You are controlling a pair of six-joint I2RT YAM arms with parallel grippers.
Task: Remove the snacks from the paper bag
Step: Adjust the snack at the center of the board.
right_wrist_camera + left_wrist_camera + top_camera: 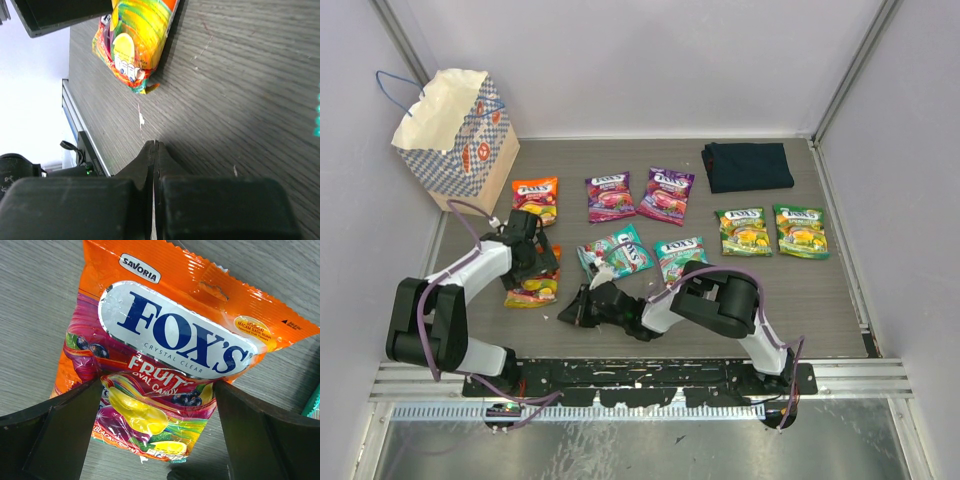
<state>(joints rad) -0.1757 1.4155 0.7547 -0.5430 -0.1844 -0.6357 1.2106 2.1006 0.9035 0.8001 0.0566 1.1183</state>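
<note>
right gripper [154, 145] jaws pressed together on nothing, low over the table [820, 300]. left gripper [159, 384] spread apart astride an orange packet [165, 335] lying flat. other packets [610, 196] lie mid-table, and the paper bag [455, 140] stands in the far-left corner.

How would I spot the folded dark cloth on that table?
Go to the far right corner of the table. The dark navy folded cloth lies there, just beyond the two green packets. Unlike them, it is plain and unprinted.
</note>
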